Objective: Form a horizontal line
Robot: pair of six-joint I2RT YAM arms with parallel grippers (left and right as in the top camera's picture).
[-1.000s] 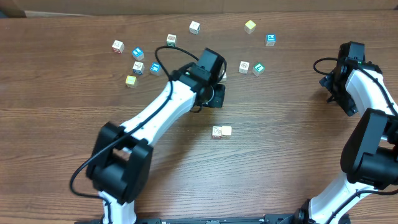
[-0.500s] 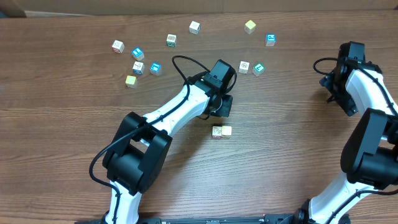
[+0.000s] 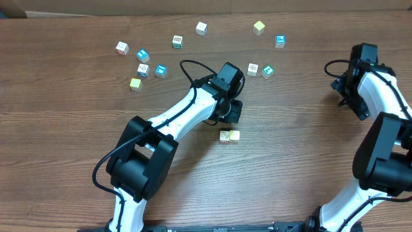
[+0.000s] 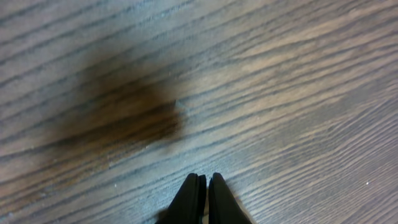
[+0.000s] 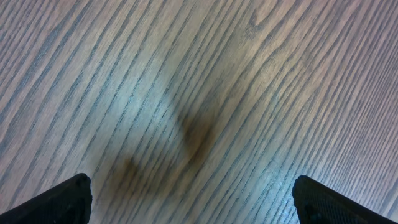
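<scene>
Two tiny touching cubes lie side by side mid-table as a short horizontal line (image 3: 230,136): a whitish printed cube (image 3: 224,136) on the left and a pale yellow cube (image 3: 235,136) on the right. My left gripper (image 3: 232,113) hangs just behind this pair, apart from it. In the left wrist view the left gripper (image 4: 204,180) is shut with nothing between its fingers, over bare wood. My right gripper (image 3: 343,87) rests at the far right of the table. In its own view the right gripper (image 5: 189,199) stands wide open and empty.
Loose cubes are scattered along the back: white (image 3: 122,47), blue (image 3: 142,53), yellow (image 3: 135,83) at the left, white (image 3: 201,28) and yellow (image 3: 259,26) further back, blue (image 3: 280,40), and a white and green pair (image 3: 253,68) right of the left wrist. The table's far edge (image 3: 206,11) lies just behind them.
The left arm has swung right and toward the front, bringing its shut gripper close behind the two-cube row. The cubes and the right arm have stayed put.
</scene>
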